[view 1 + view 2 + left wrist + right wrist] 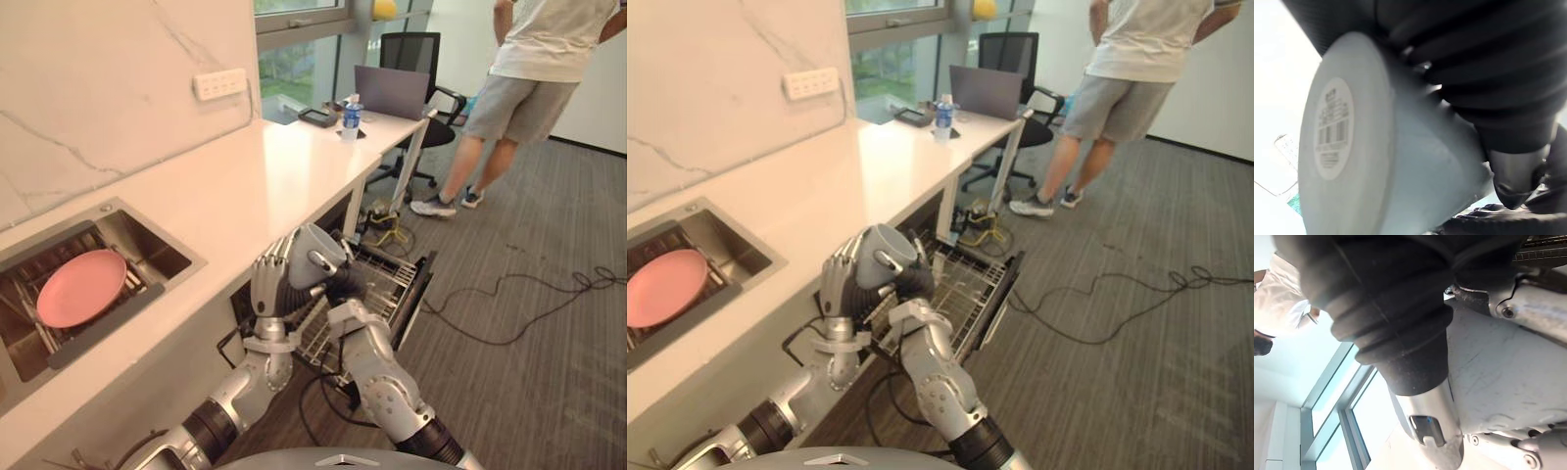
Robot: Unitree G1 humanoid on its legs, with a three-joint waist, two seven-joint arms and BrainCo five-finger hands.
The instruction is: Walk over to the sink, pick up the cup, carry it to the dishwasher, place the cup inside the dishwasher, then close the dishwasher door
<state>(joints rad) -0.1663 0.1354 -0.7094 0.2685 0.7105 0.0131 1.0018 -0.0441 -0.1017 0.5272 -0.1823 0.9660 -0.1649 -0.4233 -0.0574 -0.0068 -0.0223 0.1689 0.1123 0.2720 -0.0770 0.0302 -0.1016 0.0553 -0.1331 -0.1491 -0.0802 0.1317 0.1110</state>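
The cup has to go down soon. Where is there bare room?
Bare: the white countertop between the steel sink and the far water bottle; the dishwasher's wire rack beside the grey cup. Crowded: the sink, holding a pink plate.

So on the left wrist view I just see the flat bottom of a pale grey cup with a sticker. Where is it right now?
Observer: The pale grey cup is held over the open dishwasher's pulled-out wire rack, not yet inside.
Operator: Is one hand carrying it?
Observer: Two. The left hand curls round one side and the right hand meets the other.
Operator: Anything left at the sink?
Observer: A round pink plate lies in the steel sink.
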